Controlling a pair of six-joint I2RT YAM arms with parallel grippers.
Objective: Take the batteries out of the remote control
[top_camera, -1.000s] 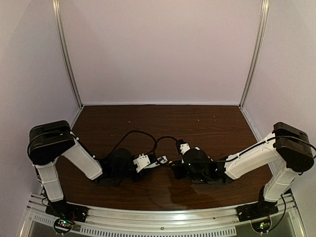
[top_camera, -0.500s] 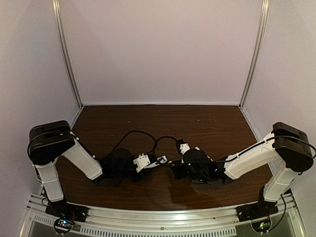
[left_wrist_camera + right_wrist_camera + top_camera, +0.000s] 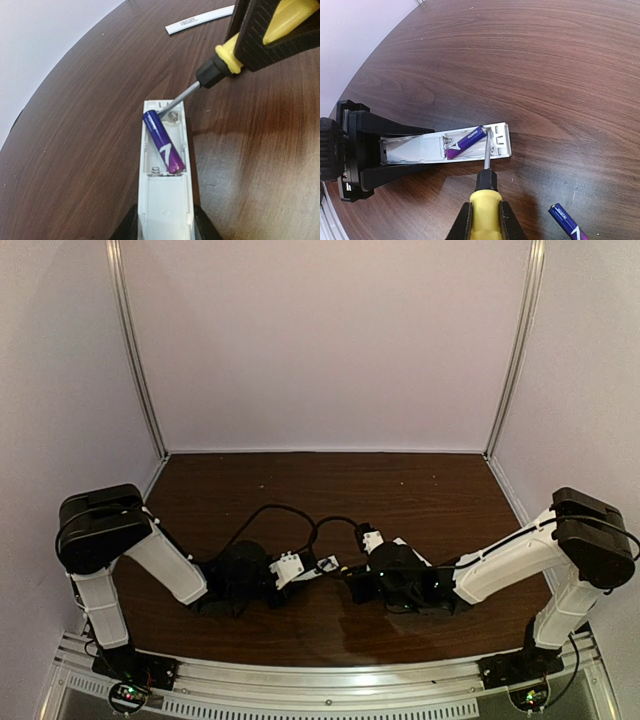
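On the desk (image 3: pixel 545 75), midway between the arms, the left claw (image 3: pixel 165 231) is clamped on the remote control (image 3: pixel 165 200), whose long axis runs straight away from it. In its open bay one battery (image 3: pixel 163 141) lies askew, its outer end touching the tip of the screwdriver (image 3: pixel 485 197). The right claw (image 3: pixel 485 220) grips the screwdriver, which is set crosswise to the remote. A second battery (image 3: pixel 567 222) lies on the desk beside that claw.

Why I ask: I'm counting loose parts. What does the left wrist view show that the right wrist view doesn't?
Only left wrist: the white cover strip lying on the table. Only right wrist: a second battery loose on the table beside the right tool. Both: the remote control held by the left tool, one battery tilted in its open compartment, the screwdriver tip at that battery's end.
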